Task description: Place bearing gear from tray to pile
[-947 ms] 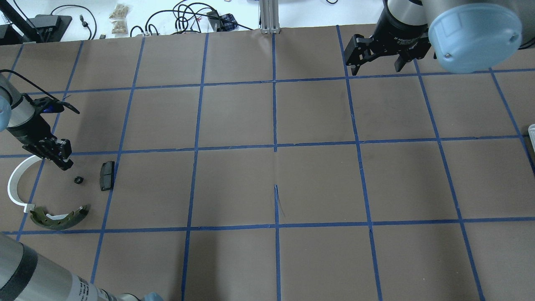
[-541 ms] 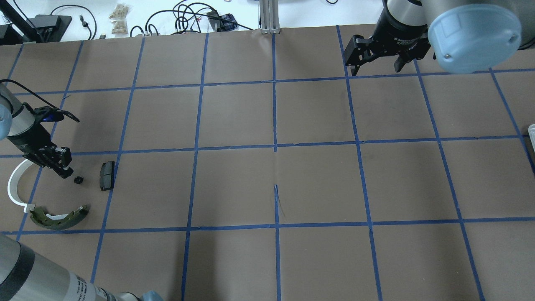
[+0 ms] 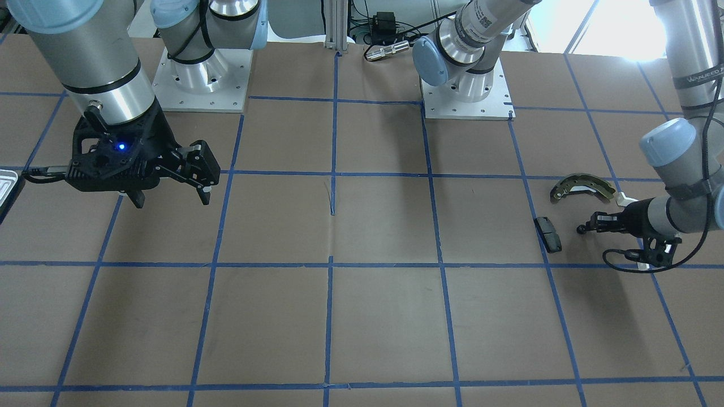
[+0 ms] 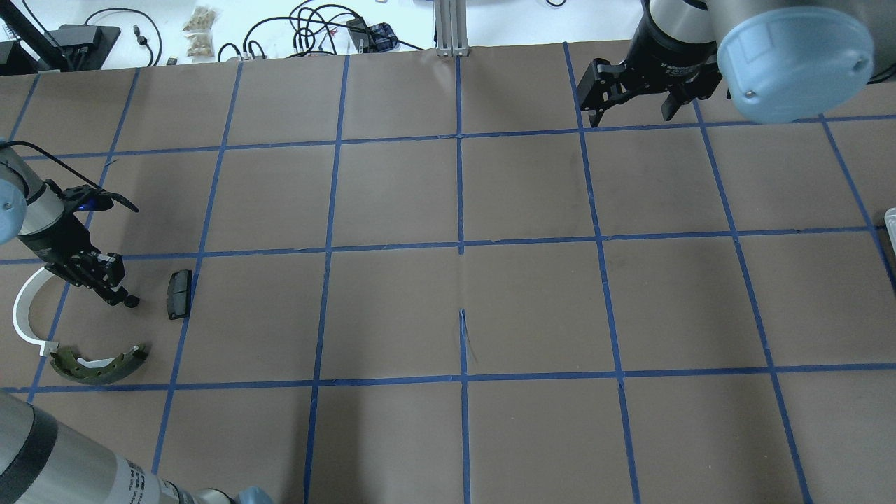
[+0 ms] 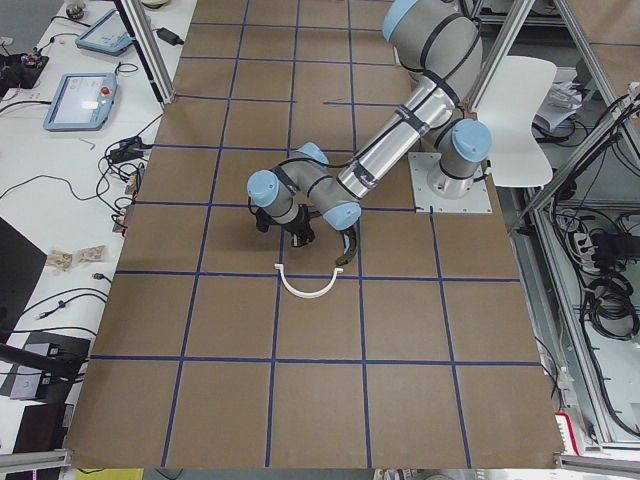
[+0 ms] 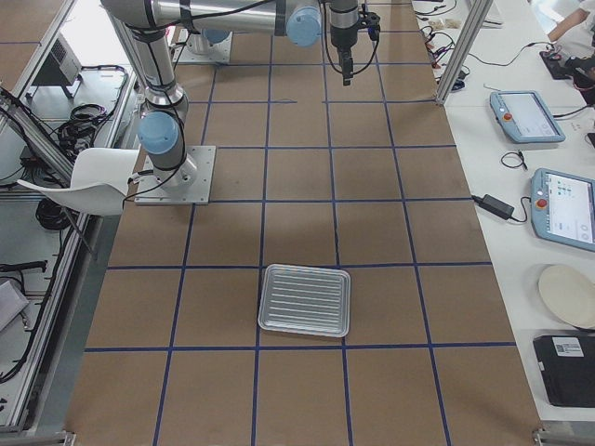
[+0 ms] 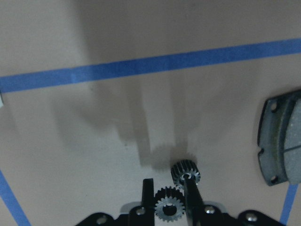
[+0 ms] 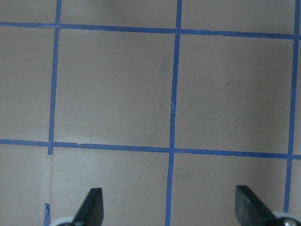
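Left claw [image 4: 120, 295] is low over the table [image 4: 392, 196] near its left end, about midway between the robot's edge and the far edge. Its fingers [image 7: 148, 193] stand close together and look clamped on the gear [image 7: 168, 209]. In the wrist view the gear sits in the gap between the two fingers, back from the tips toward the palm, and fills that gap.

The gear is small, pale grey metal, with fine teeth all round and a dark hole in the middle. A second, dark gear [image 7: 184, 170] lies on the table right at one fingertip, partly covered by it. It is blackish, toothed, with a shiny hub. Contact with the finger can't be told.

Parts nearby:
- The dark pad [image 4: 178, 294] is just beside the claw tip, toward the table's middle.
- The white arc [image 4: 24, 315] is close to the left end.
- The brake shoe [image 4: 98, 367] is nearer the robot's edge.

Right claw [image 4: 630, 115] hangs over the right half with its fingers wide apart, gripping nothing. The tray [image 6: 305, 299] is silvery and ridged, near the right end.
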